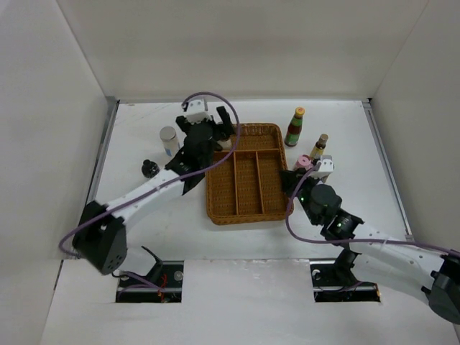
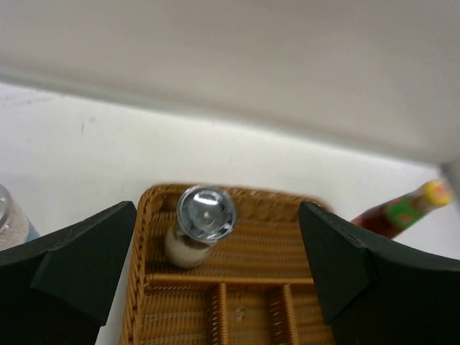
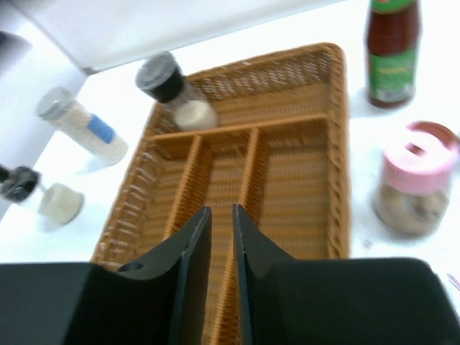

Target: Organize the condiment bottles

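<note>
**Ana:** Where is the small jar (image 2: 205, 215) from your left pincer (image 2: 217, 248)?

**Me:** Straight below it, between my wide-spread jaws, which grip nothing. It stands in the end compartment of the wicker tray (image 2: 144, 287).

**Ana:** How will it handle?

**Me:** I'd guess light, rigid and glassy-smooth, so slippery. I'd clamp the body just under the lid, gently.

**Ana:** And the right pincer (image 3: 221, 215)?

**Me:** Nearly closed, only a slit between the jaws, and empty. The pink-lidded jar (image 3: 417, 187) sits on the table (image 3: 442, 86), ahead and to its right.
</note>
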You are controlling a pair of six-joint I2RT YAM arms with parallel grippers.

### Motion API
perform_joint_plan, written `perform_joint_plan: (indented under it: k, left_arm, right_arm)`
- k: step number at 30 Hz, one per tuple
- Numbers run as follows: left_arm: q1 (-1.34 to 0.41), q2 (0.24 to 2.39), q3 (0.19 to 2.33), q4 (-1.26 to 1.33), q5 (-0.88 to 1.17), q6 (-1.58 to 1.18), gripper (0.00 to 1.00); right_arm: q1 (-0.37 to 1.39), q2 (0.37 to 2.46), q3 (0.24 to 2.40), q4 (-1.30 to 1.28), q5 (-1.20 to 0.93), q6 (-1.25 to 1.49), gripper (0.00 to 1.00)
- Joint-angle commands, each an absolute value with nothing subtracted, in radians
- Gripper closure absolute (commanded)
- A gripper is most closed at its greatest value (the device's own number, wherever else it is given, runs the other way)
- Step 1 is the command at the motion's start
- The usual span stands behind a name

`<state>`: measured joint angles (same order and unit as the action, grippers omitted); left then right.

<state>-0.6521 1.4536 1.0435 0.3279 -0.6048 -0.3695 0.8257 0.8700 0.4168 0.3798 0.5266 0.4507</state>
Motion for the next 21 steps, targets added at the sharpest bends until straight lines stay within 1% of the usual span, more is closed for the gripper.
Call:
perform_joint_plan:
  k: [1,2,3,5,7,10,13,15,18,21]
  left_arm:
    - [-0.689,1.312,0.935,0.506,-0.663,-0.376,0.00]
    - [-0.708,1.278,0.892,0.521,-0.664,-0.380,0.04]
    - [-0.729,1.249,0.846,0.532,-0.663,-0.388,0.10]
    - [-0.780,1.207,0.760,0.534,-0.661,-0.416,0.24]
    - [-0.832,1.183,0.674,0.534,-0.666,-0.448,0.39]
    - [-0.909,1.149,0.556,0.549,-0.680,-0.488,0.53]
    - [-0.946,1.114,0.465,0.586,-0.681,-0.506,0.60]
    - [-0.949,1.092,0.419,0.620,-0.669,-0.517,0.61]
    - [-0.946,1.071,0.350,0.704,-0.646,-0.523,0.59]
    - [-0.926,1.065,0.286,0.803,-0.621,-0.522,0.57]
  right_arm:
    - [0.823,0.835,0.465,0.229,0.633,0.505,0.74]
    - [0.823,0.825,0.465,0.192,0.670,0.515,0.66]
    - [0.824,0.815,0.463,0.160,0.711,0.531,0.56]
    - [0.824,0.790,0.457,0.083,0.800,0.563,0.36]
    - [0.824,0.772,0.462,-0.012,0.853,0.598,0.25]
    - [0.774,0.773,0.489,-0.141,0.865,0.617,0.18]
    - [0.700,0.808,0.526,-0.218,0.851,0.617,0.14]
    - [0.671,0.840,0.546,-0.236,0.835,0.608,0.13]
    - [0.621,0.897,0.575,-0.245,0.816,0.588,0.11]
    - [0.582,0.971,0.607,-0.247,0.734,0.561,0.11]
